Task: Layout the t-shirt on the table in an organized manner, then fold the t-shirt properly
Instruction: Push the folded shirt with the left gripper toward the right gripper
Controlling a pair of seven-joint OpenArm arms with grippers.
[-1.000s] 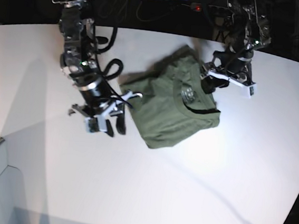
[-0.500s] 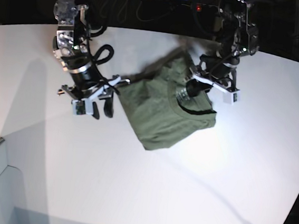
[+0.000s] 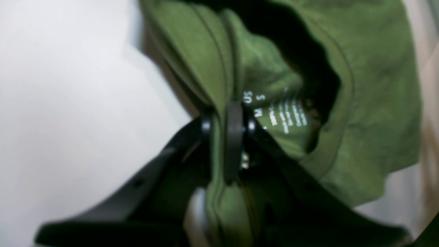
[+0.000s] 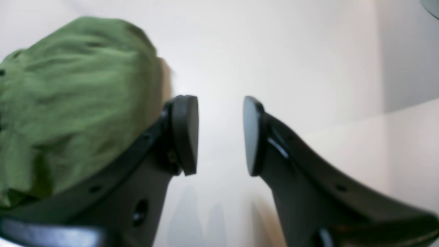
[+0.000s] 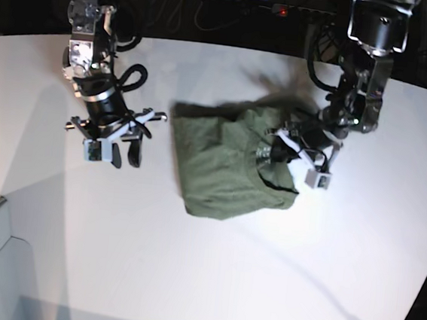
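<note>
My left gripper [image 3: 226, 125] clamps the neckline of the one crumpled olive-green cotton t-shirt [image 5: 224, 165] on the white table [image 5: 210, 273], while my right gripper [image 4: 220, 135] hangs parted and empty beside it.

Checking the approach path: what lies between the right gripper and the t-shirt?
Only bare table separates right gripper from t-shirt, per the base view.

Soft, wrinkly olive cloth t-shirt [image 5: 224, 172] (pale print inside) lies on the smooth matt white table [image 5: 262, 278].
</note>
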